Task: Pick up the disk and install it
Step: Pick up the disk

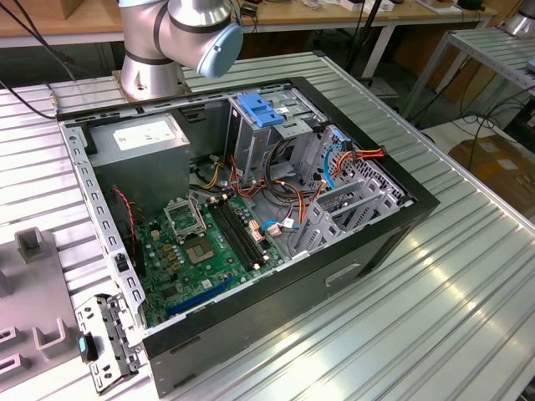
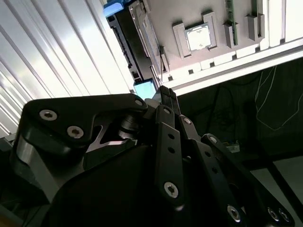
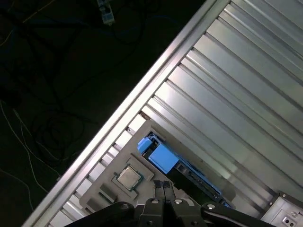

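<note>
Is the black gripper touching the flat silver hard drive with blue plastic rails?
Cannot tell. In the first wrist view the gripper appears right beside the blue-railed disk, but that camera looks straight along it, hiding any gap.

The disk [image 3: 175, 166] rests on a grey fixture plate. Its dark body is edged by a blue plastic rail with a blue tab at one end, seen in both wrist views [image 2: 123, 42].

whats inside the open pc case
In the exterior view: a green motherboard, a grey power-supply box, a metal drive cage with a blue handle, and coloured cables. Whatever sits under the cage and cables is covered.
</note>
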`<state>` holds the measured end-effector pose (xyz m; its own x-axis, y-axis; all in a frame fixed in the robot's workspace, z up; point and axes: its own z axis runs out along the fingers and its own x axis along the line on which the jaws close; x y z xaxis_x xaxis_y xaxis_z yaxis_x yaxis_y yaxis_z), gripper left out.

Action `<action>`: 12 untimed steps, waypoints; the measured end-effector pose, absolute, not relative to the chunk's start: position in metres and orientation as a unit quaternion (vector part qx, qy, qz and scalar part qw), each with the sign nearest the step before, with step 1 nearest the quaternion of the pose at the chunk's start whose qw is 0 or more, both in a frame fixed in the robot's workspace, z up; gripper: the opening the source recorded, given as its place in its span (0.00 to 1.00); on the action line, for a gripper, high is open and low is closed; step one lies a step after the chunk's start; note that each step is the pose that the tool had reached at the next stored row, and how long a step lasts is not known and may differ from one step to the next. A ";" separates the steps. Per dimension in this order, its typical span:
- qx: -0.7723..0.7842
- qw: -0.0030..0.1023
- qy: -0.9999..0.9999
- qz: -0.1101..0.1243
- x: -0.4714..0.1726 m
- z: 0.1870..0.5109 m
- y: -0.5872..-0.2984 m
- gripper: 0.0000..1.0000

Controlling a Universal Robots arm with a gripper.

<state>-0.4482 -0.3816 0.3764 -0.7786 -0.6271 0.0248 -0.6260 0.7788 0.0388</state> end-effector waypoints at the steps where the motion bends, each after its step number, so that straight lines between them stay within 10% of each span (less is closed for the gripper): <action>1: 0.332 0.018 -0.943 -0.014 -0.448 0.376 -0.382 0.11; 12: 0.384 0.009 -0.923 -0.010 -0.449 0.373 -0.381 0.11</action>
<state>-0.4489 -0.3814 0.3731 -0.7051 -0.7091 0.0085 -0.7087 0.7050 0.0257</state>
